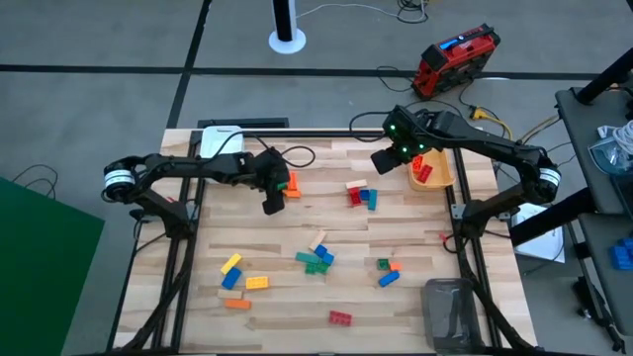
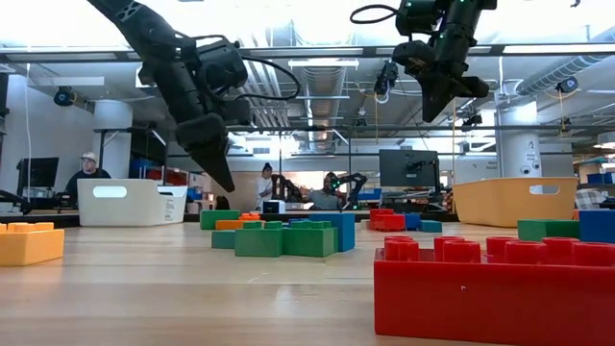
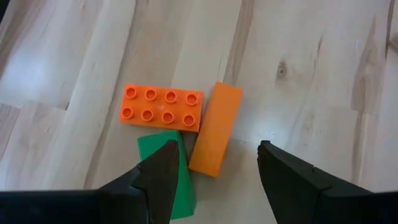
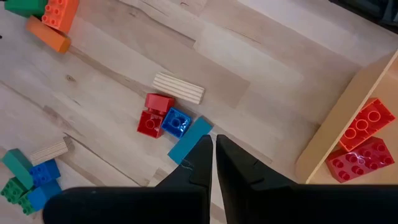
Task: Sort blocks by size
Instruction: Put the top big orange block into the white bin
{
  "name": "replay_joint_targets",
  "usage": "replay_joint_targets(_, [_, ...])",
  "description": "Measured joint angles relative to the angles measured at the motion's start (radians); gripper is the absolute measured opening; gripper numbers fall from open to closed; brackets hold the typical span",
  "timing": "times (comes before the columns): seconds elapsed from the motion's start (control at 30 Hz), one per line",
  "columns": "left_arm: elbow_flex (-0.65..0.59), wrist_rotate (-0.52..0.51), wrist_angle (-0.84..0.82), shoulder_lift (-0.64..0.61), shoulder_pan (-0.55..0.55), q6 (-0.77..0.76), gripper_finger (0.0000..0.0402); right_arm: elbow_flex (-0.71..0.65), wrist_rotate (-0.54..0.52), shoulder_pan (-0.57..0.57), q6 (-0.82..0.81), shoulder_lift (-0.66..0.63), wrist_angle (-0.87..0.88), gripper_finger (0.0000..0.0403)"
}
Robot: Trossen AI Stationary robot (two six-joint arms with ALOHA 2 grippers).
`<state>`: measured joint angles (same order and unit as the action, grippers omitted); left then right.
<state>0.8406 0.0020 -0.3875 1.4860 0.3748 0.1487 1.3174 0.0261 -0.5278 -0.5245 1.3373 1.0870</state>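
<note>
Left gripper [image 3: 214, 171] hangs above the surface [image 1: 297, 237] with fingers spread wide, holding nothing, over a three-piece cluster at the far left-centre of the boards: an orange eight-stud block [image 3: 161, 107] lying studs-up, an orange smooth-sided block [image 3: 215, 137] on its side with its long axis roughly square to the first and one end touching it, and a green block [image 3: 165, 167] partly hidden behind one finger. Right gripper [image 4: 213, 163] is raised near the orange-yellow bin [image 1: 447, 174], fingers almost closed with only a thin slit between them, nothing gripped. Two red blocks [image 4: 365, 140] sit inside that bin, one studs up and one upside down, touching. Just beside the bin on the surface: a beige block [image 4: 178, 88], a red-and-blue pair [image 4: 163, 119] and a light-blue long block [image 4: 189, 140] lying diagonal (one end near the blue one). Remaining blocks are scattered over the near half in the high view: a yellow one [image 1: 230, 263], a green-blue clump [image 1: 316, 261] and a lone red one [image 1: 340, 317] near the front edge. A grey bin [image 1: 453, 311] sits at the front right, a white bin [image 1: 220, 141] at the far left.
</note>
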Motion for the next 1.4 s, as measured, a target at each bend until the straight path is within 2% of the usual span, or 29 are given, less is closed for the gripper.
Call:
replay_joint_targets(0.27, [0.0, 0.043, 0.034, 0.048, 0.0, 0.069, 0.0194, 0.0, 0.0, 0.0, 0.001, 0.0, -0.001, 0.0013])
replay_joint_targets(0.73, [-0.001, 0.054, 0.049, 0.145, 0.0, 0.075, 0.0194, -0.002, 0.0, 0.0, 0.001, 0.0, -0.001, 0.0013])
replay_joint_targets(1.0, [-0.001, 0.072, 0.049, 0.151, -0.001, 0.075, 0.0194, -0.002, 0.0, 0.0, 0.001, 0.0, -0.001, 0.0013])
replay_joint_targets(1.2, [-0.001, 0.19, 0.046, 0.151, -0.006, 0.072, 0.0194, -0.002, 0.0, 0.0, 0.001, 0.0, -0.001, 0.0013])
replay_joint_targets(1.3, [-0.001, 0.187, 0.046, 0.151, -0.012, 0.067, 0.0194, -0.003, 0.0, 0.0, 0.001, 0.0, -0.001, 0.0013])
replay_joint_targets(1.4, [-0.001, 0.135, 0.05, 0.151, -0.015, 0.066, 0.0194, -0.003, 0.0, 0.0, 0.001, 0.0, -0.002, 0.0013])
